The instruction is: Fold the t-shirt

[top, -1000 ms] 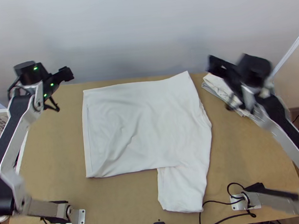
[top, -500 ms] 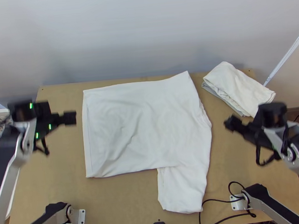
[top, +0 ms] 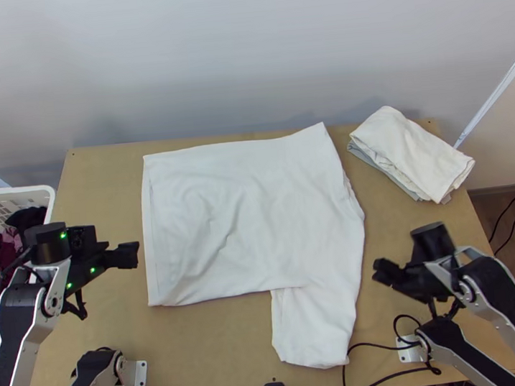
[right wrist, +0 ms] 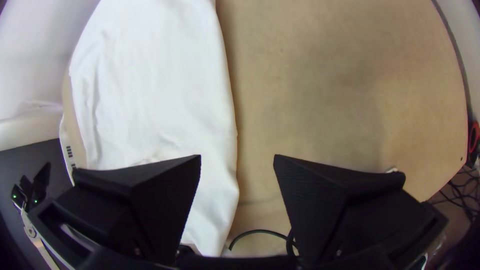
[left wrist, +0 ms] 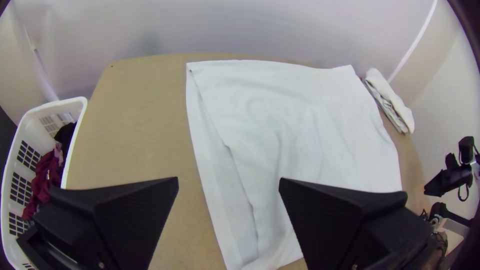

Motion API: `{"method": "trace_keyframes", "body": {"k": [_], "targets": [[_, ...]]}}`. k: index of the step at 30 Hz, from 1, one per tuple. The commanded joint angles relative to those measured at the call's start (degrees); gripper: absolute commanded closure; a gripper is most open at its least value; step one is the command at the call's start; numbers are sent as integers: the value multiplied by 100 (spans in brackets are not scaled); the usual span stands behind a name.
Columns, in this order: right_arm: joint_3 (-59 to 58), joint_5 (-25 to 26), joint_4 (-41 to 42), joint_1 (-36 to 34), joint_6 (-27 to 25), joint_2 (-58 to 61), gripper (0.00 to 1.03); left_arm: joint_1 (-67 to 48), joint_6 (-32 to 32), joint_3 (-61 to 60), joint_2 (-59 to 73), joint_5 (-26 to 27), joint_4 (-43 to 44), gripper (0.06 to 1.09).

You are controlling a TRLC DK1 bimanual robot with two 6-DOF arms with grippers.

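My left claw (top: pixel 127 255) stands open at the left of the frame, its fingers wide apart with nothing between them, just beside the shirt's left edge. My right claw (top: pixel 384 271), at the lower right, is open and holds nothing too, near the opposite edge. The t-shirt (top: pixel 245 216) lies spread across the middle of the bench (top: pixel 102 188), with a narrow under-layer peeking out along its left side and a flap (top: pixel 312 325), perhaps a sleeve, running down to the lower middle.

That flap worries me most: if I fold the body first, it may stay sticking out and spoil the outline. The layers at the left edge don't line up, so a shallow pinch could take only the upper one and leave the strip behind. Lifting with one side ahead of the other would twist the cloth, and the slanting crease at left of centre could get folded in. Close by the flap's end runs a black cable (right wrist: pixel 257 231); a low sweep there might snag it.

Farther out, a folded pile (top: pixel 413 154) sits at the upper right, where a wide swing of my right arm could knock it. A white basket (top: pixel 12 191) stands at the left edge.
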Motion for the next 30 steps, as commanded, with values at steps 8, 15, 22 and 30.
{"method": "trace_keyframes", "body": {"k": [8, 15, 22, 30], "targets": [[-608, -284, 821, 220, -270, 822, 37, -8, -43, -221, -35, 56, 12, 11], [-670, -828, 1260, 167, -542, 1675, 38, 0, -52, -238, 53, 56, 126, 11], [-687, -987, 1515, -79, -999, 2378, 48, 71, -26, -194, 193, 47, 206, 11], [-758, -1013, 1796, -202, -1272, 2694, 50, 80, 1, -177, 281, 47, 232, 11]]}}
